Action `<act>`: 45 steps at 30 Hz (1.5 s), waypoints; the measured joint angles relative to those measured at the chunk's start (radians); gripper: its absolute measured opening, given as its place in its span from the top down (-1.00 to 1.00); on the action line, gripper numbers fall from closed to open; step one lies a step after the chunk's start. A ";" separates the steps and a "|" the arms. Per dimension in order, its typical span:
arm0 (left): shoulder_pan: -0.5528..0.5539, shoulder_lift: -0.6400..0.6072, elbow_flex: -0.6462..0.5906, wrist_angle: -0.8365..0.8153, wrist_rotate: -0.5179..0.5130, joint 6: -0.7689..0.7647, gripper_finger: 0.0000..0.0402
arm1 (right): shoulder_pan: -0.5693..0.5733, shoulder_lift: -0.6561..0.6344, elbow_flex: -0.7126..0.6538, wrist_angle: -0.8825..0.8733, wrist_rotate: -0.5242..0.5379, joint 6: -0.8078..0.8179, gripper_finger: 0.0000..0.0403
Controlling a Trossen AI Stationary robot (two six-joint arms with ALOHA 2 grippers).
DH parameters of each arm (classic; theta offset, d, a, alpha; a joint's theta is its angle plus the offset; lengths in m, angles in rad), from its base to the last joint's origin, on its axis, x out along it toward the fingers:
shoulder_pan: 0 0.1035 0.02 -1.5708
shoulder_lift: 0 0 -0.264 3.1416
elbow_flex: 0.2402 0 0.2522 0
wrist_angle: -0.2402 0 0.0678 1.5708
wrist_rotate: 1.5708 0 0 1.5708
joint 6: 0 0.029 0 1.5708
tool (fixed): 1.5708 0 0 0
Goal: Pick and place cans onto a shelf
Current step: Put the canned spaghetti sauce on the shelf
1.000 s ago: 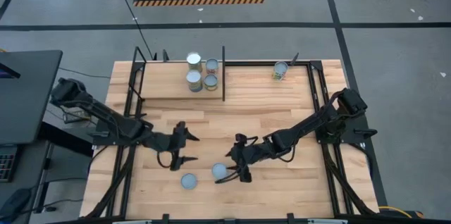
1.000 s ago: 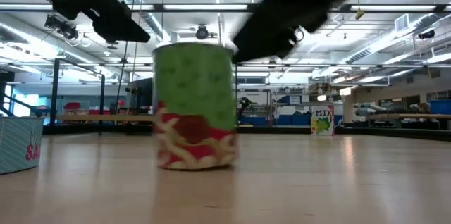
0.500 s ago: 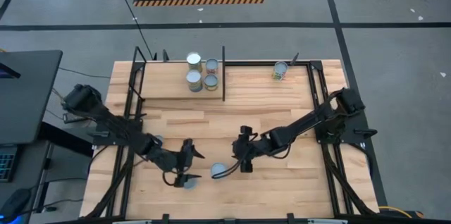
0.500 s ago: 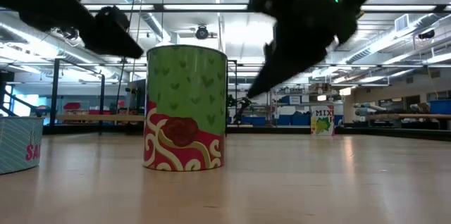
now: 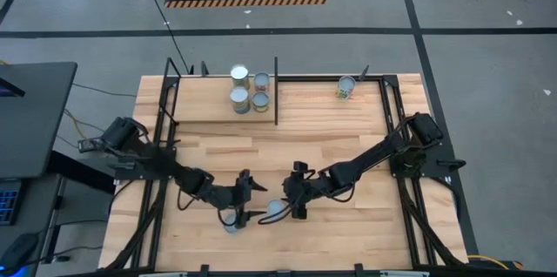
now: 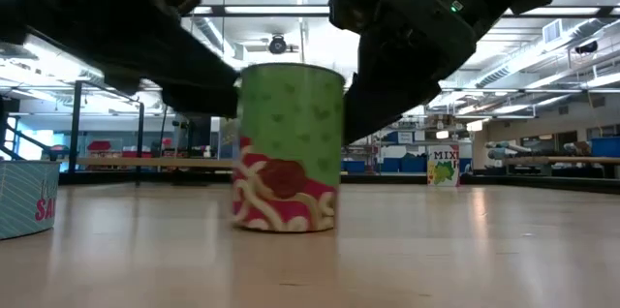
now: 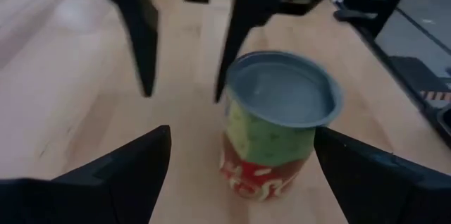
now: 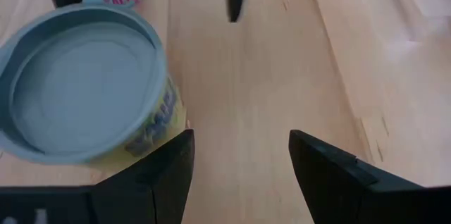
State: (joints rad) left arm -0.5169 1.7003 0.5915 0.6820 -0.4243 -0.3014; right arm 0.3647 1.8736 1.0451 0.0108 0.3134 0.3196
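A can with a green and red label and a grey-blue lid stands upright on its base on the plank table near the front edge; it also shows in the low view, the left wrist view and the right wrist view. My left gripper is open just left of it, and the can stands ahead of its fingertips. My right gripper is open just right of it, with the can beside one finger, outside the gap. The shelf at the far left holds several cans. My left gripper is close against the can's left side, but I cannot tell whether a finger touches it. My right gripper has the outer side of one finger next to the can's wall; I cannot tell whether they touch.
A teal can stands partly under my left gripper and shows at the low view's left edge. Another can stands at the table's far right. Black frame rods stand around the shelf and along the table's sides.
My left gripper has gone toward the table's right and near edges, past the teal can, up to the green can. My right gripper drew back from the green can, then came close again. The green can has slid a little left and then right, staying upright.
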 joint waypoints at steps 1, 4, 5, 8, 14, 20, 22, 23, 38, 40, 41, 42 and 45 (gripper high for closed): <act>0.010 0.002 -0.001 0.001 0.001 0.012 -0.77 | 0.003 0.000 0.000 -0.006 0.000 0.003 -0.19; 0.058 0.002 -0.001 0.016 -0.009 0.025 -0.77 | 0.012 -0.002 0.000 -0.050 -0.001 0.033 -0.19; 0.074 0.001 -0.001 0.018 -0.021 0.029 -0.77 | 0.015 -0.004 -0.001 -0.068 -0.008 0.047 -0.19; 0.121 0.001 -0.001 0.021 -0.033 0.074 -0.77 | 0.026 -0.008 0.000 -0.122 -0.041 0.085 -0.19; 0.139 -0.070 0.000 -0.077 -0.019 0.085 -0.77 | 0.028 -0.015 0.000 -0.155 -0.172 0.142 -0.19; 0.021 -0.207 -0.001 -0.252 0.001 -0.013 -0.77 | 0.033 -0.016 0.000 -0.145 -0.206 0.140 -0.19; -0.031 -0.216 -0.001 -0.235 -0.002 -0.032 -0.77 | 0.033 -0.016 0.000 -0.145 -0.204 0.133 -0.19; -0.055 -0.216 -0.001 -0.226 -0.017 -0.034 -0.77 | 0.032 -0.016 0.000 -0.145 -0.203 0.133 -0.19; -0.001 -0.128 -0.002 -0.147 0.118 0.077 -0.77 | 0.032 -0.016 0.000 -0.100 -0.158 0.116 -0.19; 0.031 -0.128 -0.002 -0.134 0.187 0.082 -0.77 | 0.032 -0.016 0.000 -0.100 -0.158 0.116 -0.19; 0.047 -0.128 -0.001 -0.135 0.209 0.085 -0.77 | 0.032 -0.016 0.000 -0.099 -0.158 0.116 -0.19; 0.060 -0.128 -0.001 -0.138 0.229 0.097 -0.77 | 0.032 -0.016 0.000 -0.099 -0.158 0.116 -0.19; 0.084 -0.128 -0.001 -0.115 0.272 0.139 -0.77 | 0.031 -0.016 0.000 -0.099 -0.158 0.118 -0.19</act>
State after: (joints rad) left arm -0.4326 1.5726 0.5903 0.5670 -0.1526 -0.1622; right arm 0.3960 1.8576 1.0451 -0.0883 0.1555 0.4377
